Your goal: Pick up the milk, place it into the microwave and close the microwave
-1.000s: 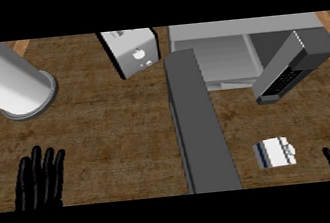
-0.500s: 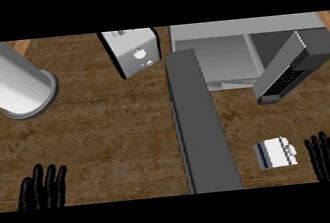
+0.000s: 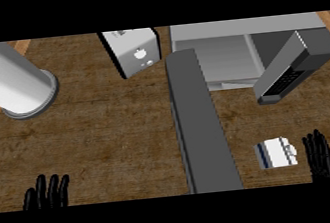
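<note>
Head view, looking steeply down on a brown wood-grain tabletop [image 3: 111, 134]. The milk [image 3: 277, 152], a small white carton with a dark blue stripe, lies on the tabletop at lower right, between the open microwave door [image 3: 201, 125] and the right hand [image 3: 320, 158]. The right hand stands just beside the carton, fingers straight and pointing up, holding nothing; whether it touches the carton cannot be told. The left hand [image 3: 48, 193] shows at the lower left edge, fingers straight and spread, empty. The microwave [image 3: 244, 50] sits at upper right, its interior exposed; the door extends as a long grey bar toward the lower edge. A white box [image 3: 132, 51] stands left of the microwave. A large white cylinder [image 3: 9, 81] occupies the upper left.
</note>
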You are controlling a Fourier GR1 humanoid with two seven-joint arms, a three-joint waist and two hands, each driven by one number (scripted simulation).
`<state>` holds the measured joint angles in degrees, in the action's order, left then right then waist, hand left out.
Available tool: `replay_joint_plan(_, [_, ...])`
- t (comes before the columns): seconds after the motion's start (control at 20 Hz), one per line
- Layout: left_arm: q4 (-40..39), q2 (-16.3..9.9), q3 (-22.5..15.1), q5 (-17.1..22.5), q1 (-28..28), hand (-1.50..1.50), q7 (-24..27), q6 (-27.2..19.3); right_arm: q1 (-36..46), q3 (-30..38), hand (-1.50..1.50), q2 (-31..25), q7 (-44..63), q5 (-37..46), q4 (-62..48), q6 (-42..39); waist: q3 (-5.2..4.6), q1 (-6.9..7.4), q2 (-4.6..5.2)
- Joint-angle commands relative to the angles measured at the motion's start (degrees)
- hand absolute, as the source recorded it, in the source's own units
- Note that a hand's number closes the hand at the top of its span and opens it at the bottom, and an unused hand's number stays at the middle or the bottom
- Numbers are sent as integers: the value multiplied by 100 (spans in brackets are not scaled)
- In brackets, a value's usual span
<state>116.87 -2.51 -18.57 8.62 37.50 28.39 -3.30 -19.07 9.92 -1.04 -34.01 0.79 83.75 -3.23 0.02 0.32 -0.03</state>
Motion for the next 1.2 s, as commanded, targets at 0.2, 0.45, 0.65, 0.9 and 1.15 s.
replay_joint_plan(0.2, [-169,-9,-141,-128,157,-150,433,-134,943,607,-150,-439,-1342,-58,-2339,-168,3,12,2])
replay_joint_plan(0.45, [-79,-356,133,364,237,-150,366,192,1211,655,-150,-525,-2002,47,-3112,-151,2,7,3])
replay_joint_plan(0.65, [-203,-279,-161,153,387,-150,588,84,1590,709,-150,-700,-2182,88,-3725,-146,2,13,2])
replay_joint_plan(0.9, [-119,-463,183,516,332,-150,560,116,1757,612,-150,-665,-2543,254,-4152,47,1,7,2])
replay_joint_plan(1.15, [-266,-426,-149,273,517,-150,884,77,1956,555,-150,-671,-2893,257,-4389,-47,0,7,-1])
